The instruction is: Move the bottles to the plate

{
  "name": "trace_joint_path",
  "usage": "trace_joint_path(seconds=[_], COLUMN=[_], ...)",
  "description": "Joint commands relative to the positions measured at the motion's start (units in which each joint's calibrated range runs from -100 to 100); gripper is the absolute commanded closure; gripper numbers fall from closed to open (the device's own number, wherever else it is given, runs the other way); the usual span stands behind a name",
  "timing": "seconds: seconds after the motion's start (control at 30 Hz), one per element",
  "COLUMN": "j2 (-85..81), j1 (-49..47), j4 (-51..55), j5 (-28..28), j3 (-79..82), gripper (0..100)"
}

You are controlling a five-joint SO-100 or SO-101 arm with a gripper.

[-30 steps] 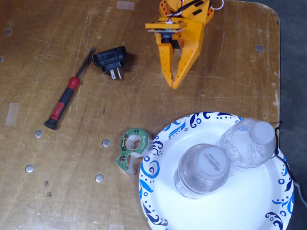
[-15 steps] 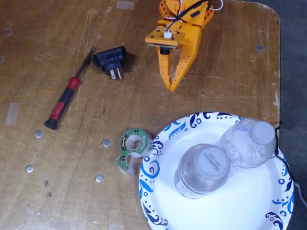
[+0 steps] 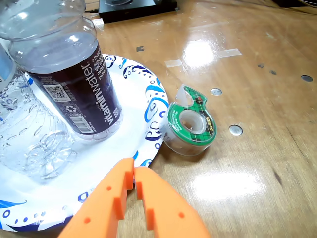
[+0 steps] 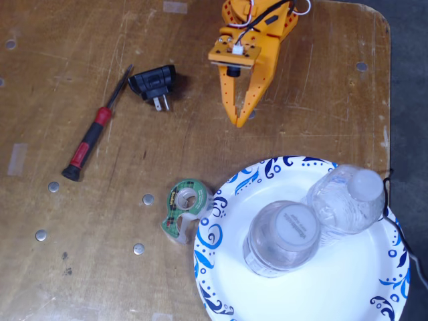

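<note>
Both bottles, the labelled bottle (image 4: pixel 281 239) and the ribbed bottle (image 4: pixel 349 200), are seen upright on the plate (image 4: pixel 221 221), apparently touching each other. The pincer (image 4: pixel 241 119) is closed on nothing, clear of the plate's rim. A careless sweep over the plate could topple the bottles or nudge the tape dispenser (image 4: pixel 184 210) just beside it.

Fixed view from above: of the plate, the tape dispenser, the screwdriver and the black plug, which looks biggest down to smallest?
1. Paper plate, by far the largest, though cut off by the frame.
2. Screwdriver, long but thin.
3. Tape dispenser.
4. Black plug, close to the dispenser in size, so that order is unsure.
</note>
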Motion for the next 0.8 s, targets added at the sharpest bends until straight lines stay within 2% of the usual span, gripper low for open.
trace_joint_path(seconds=[0.0, 0.77], j2=[-0.7, -0.7], j1=[0.0, 0.6], j4=[0.0, -0.5], j5=[0.2, 0.2], j3=[0.8, 0.8], gripper=[99, 99])
